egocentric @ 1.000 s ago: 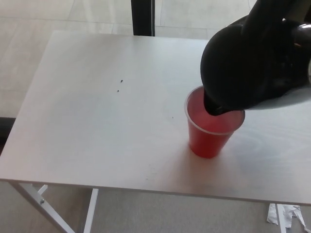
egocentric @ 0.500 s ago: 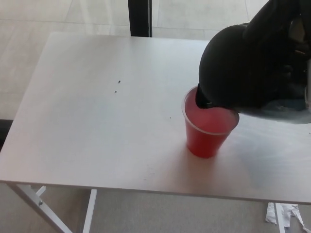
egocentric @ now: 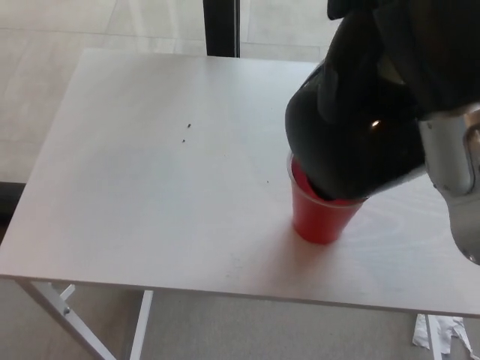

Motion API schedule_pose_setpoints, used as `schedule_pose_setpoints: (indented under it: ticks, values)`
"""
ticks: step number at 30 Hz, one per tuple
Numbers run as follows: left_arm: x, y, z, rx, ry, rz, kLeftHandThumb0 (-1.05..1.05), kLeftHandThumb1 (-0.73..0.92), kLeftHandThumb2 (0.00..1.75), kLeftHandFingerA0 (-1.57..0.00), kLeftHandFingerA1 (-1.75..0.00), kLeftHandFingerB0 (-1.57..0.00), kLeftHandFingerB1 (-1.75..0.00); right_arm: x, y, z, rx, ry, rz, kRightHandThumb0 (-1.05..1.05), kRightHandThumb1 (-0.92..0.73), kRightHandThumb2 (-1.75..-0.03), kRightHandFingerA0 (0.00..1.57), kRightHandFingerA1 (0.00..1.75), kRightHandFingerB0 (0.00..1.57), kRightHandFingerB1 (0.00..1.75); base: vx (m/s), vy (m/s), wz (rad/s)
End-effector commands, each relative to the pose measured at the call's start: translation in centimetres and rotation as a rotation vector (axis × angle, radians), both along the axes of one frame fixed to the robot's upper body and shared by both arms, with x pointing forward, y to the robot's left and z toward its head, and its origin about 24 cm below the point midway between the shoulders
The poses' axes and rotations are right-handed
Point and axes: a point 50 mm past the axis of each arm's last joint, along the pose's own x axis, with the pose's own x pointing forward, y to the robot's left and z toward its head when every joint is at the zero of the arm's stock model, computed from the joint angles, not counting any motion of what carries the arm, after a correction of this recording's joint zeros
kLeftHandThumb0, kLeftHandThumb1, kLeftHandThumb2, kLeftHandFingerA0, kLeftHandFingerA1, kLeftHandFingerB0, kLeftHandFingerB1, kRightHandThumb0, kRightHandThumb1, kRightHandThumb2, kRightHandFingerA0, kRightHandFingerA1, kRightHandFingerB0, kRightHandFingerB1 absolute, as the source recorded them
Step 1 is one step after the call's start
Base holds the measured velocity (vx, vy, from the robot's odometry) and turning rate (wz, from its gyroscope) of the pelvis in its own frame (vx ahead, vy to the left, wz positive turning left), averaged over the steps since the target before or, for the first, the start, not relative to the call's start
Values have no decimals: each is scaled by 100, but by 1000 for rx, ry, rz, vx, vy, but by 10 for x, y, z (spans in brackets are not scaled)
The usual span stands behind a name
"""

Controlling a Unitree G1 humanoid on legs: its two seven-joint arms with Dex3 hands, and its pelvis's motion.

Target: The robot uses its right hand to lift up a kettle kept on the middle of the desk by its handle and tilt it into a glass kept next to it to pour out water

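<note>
1. A rounded black kettle [egocentric: 352,135] is seen held above a red plastic cup [egocentric: 321,217] at the right of the white tabletop [egocentric: 150,187]. The kettle is tilted steeply, its lower end set over, and apparently into, the cup's mouth.
2. The cup stands upright on the tabletop, near the front right. Most of its rim is covered by the kettle body.
3. The right hand [egocentric: 420,52] is judged to be grasping the kettle by its handle, since the kettle is carried in the air. The fingers cannot be separated from the black kettle, so the grip itself is not confirmed by sight.
4. The left hand is not in view.
5. The step in hand is judged to be the pour. It would be done well if the spout were kept inside the rim, the tilt changed slowly, and no weight pressed on the light cup, which could be tipped or pushed.
6. No stream of water can be made out, and the level in the cup is hidden.
7. The handle, the spout and the kettle's top are hidden or cut off at the upper right edge.
8. A grey forearm section [egocentric: 454,172] is cut off at the right edge.
</note>
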Motion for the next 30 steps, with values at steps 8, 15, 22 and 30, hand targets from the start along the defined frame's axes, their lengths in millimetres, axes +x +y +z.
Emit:
schedule_pose_setpoints:
  ticks: [8, 15, 22, 30]
  values:
    - [6, 3, 11, 33, 5, -24, -105, 30, 99, -58, -53, -39, -106, -5, 17, -6, -148, -39, 96, -25, -34, -114, 93, 175, 82, 161, 0, 0, 0]
    - [4, 3, 11, 36, 12, -31, -36, -23, 76, -57, -70, -52, -86, 0, 9, -5, -151, -5, 50, -25, -45, -93, 89, 175, 85, 145, 0, 0, 0]
    - [1, 3, 9, 19, 4, -20, -105, 25, 105, -64, -50, -30, -124, 10, -9, -3, -90, 8, -32, -22, -38, -93, 103, 175, 79, 158, 0, 0, 0]
    - [-2, 4, 7, 10, 6, -7, -34, -24, 75, -55, -69, -55, -87, 23, -45, 1, 40, 63, -163, -15, -38, -96, 102, 175, 74, 161, 0, 0, 0]
